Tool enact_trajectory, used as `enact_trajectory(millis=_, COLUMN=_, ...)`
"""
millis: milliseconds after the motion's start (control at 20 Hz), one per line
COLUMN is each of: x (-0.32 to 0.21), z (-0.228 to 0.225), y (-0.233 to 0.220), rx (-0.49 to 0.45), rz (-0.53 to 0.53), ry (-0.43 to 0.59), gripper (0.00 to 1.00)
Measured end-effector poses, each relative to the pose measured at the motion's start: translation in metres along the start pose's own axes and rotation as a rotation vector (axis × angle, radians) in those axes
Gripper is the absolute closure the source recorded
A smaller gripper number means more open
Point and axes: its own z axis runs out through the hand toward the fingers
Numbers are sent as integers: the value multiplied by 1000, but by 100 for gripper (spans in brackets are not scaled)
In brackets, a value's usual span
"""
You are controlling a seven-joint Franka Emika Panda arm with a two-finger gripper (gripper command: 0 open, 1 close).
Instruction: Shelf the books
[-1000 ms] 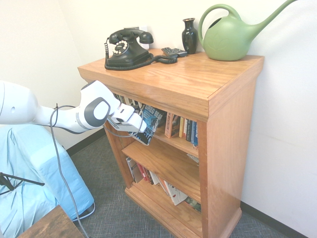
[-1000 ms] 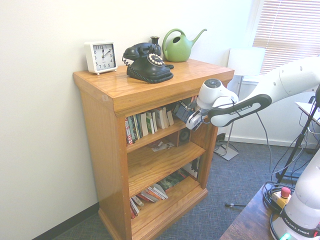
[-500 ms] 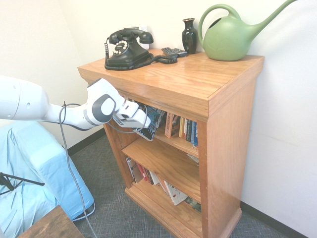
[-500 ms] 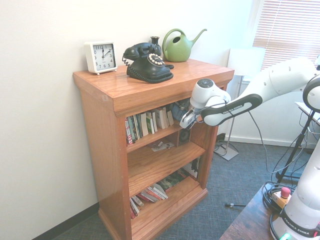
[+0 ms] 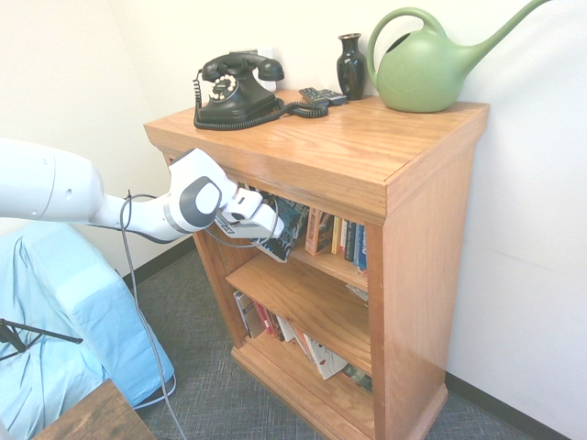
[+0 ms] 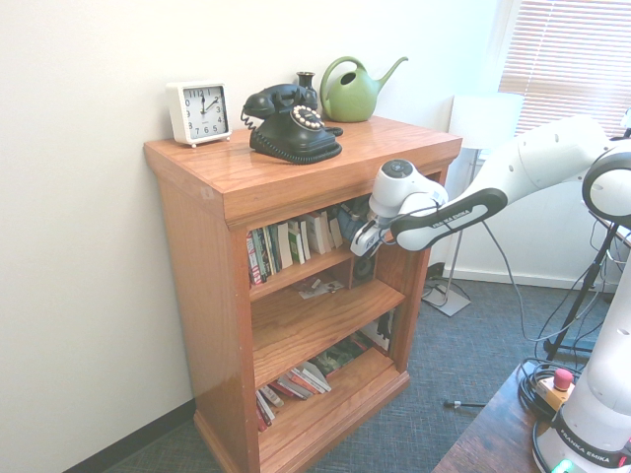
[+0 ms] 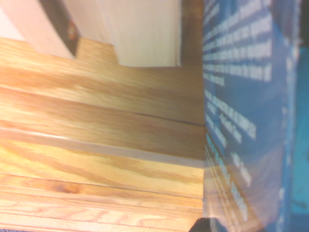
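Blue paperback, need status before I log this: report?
Gripper shut on blue paperback, at top tier. Upright books alongside.

Blue-and-black paperback (image 5: 291, 224) tilts partly inside the orange-brown bookcase's (image 5: 417, 266) top tier.

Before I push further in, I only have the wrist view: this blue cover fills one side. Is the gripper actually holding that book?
Observer: Yes, from the first exterior view the gripper is shut on the blue book.
Operator: Which tier is it at?
Observer: The top one of the wooden bookcase, just under the overhanging top.
Operator: Anything standing on that top?
Observer: A white clock, a black telephone, a dark vase and a green watering can, among others.
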Motion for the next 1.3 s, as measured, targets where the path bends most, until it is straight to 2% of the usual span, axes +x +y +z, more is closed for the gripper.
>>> enact_trajectory(millis=200, x=-2, z=0, y=-2, rx=0, rz=-2, ry=3, gripper=100)
enact_trajectory(millis=250, x=-1, z=0, y=-2, rx=-2, rz=-3, ry=5, gripper=0)
enact_trajectory(millis=900, x=-1, z=-5, y=-29, rx=13, rz=-11, ry=36, gripper=0)
enact_trajectory(millis=1300, x=-7, z=-13, y=-16, rx=5, rz=-14, ry=41, gripper=0)
